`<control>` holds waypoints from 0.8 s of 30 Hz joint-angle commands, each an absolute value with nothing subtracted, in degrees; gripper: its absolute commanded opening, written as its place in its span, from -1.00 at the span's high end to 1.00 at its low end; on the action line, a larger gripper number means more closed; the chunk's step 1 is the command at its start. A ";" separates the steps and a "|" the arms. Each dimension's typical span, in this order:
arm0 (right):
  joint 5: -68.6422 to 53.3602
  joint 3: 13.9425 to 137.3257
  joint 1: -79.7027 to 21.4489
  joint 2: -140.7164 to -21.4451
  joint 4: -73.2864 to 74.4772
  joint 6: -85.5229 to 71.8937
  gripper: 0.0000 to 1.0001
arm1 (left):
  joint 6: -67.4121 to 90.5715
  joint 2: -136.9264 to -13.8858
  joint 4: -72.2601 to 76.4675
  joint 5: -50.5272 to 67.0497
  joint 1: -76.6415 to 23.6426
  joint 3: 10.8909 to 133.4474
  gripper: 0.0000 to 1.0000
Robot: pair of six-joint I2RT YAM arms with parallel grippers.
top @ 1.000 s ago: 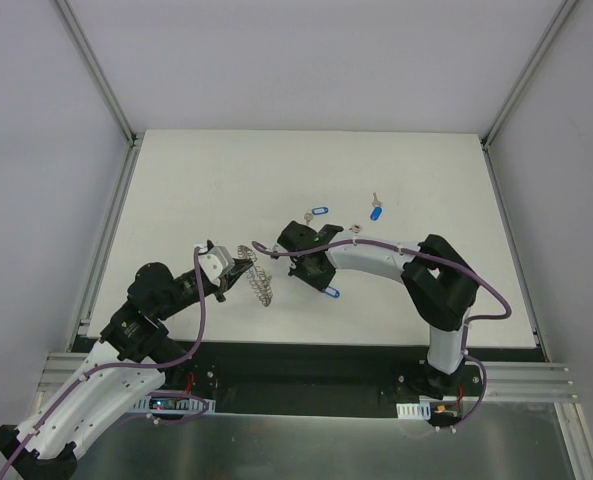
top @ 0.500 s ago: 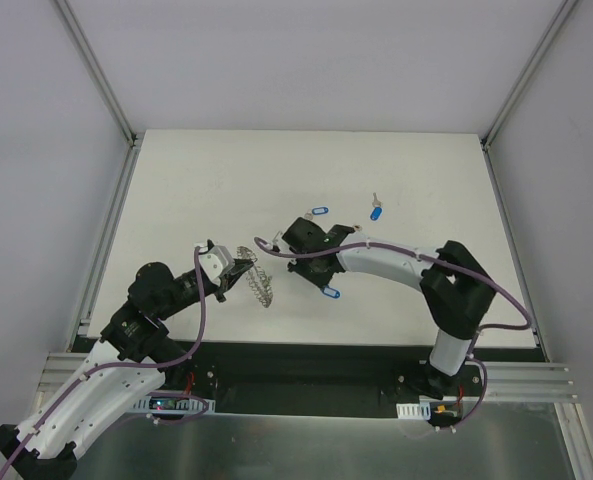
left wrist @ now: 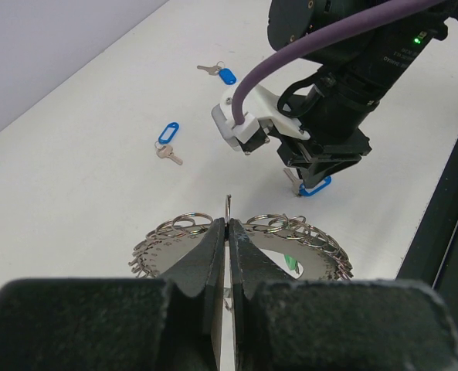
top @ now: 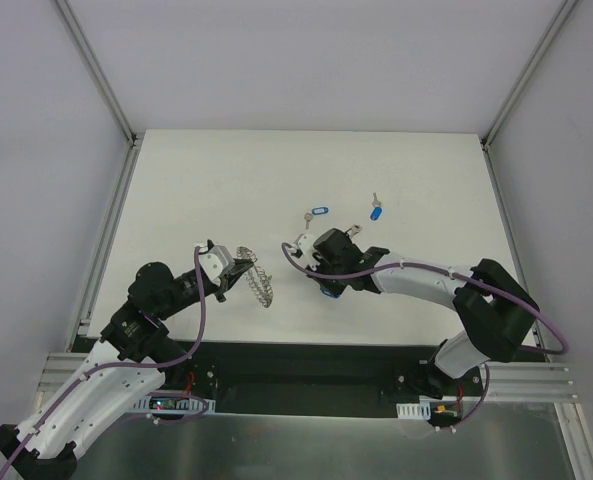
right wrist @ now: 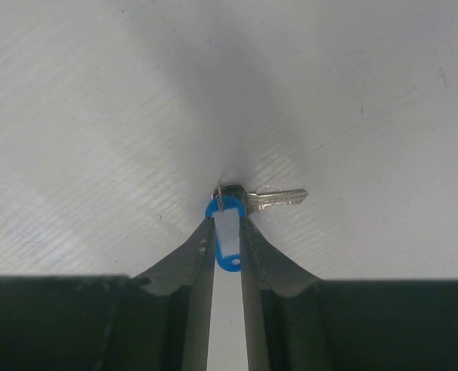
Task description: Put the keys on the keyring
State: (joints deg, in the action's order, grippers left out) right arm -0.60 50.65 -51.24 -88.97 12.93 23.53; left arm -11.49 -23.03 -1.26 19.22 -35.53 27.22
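My left gripper (left wrist: 227, 226) is shut on the rim of the keyring (left wrist: 310, 249), a flat grey disc edged with small split rings, held on edge well above the table (top: 259, 283). A blue-tagged key (right wrist: 227, 236) lies on the table to its right (top: 328, 292). My right gripper (right wrist: 227, 224) points down over it, narrowly open. The blue tag fills the gap between the jaws, and the silver blade (right wrist: 279, 199) sticks out to the right. From the left wrist view the right gripper (left wrist: 310, 179) stands on that key (left wrist: 316, 188).
Two more blue-tagged keys lie farther back: one (top: 316, 213) behind the right wrist, one (top: 376, 210) to the right. Both also show in the left wrist view, key (left wrist: 167, 139) and key (left wrist: 222, 73). The right arm's purple cable (top: 291, 262) loops between the grippers.
My right gripper has left the keyring's side, swung right and toward the near edge, parted its jaws slightly and come down over the blue-tagged key. Left gripper and keyring have not moved.
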 commanded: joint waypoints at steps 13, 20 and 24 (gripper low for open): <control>-2.20 48.16 -51.06 -89.12 3.69 21.89 0.58 | -10.99 -22.68 1.93 20.04 -35.07 28.12 1.00; -3.16 47.64 -50.98 -89.03 5.01 21.27 0.59 | -10.90 -22.68 1.93 20.13 -35.07 28.04 1.00; -3.17 47.37 -51.06 -89.47 5.36 20.92 0.60 | -10.99 -22.68 1.93 20.04 -35.07 28.04 1.00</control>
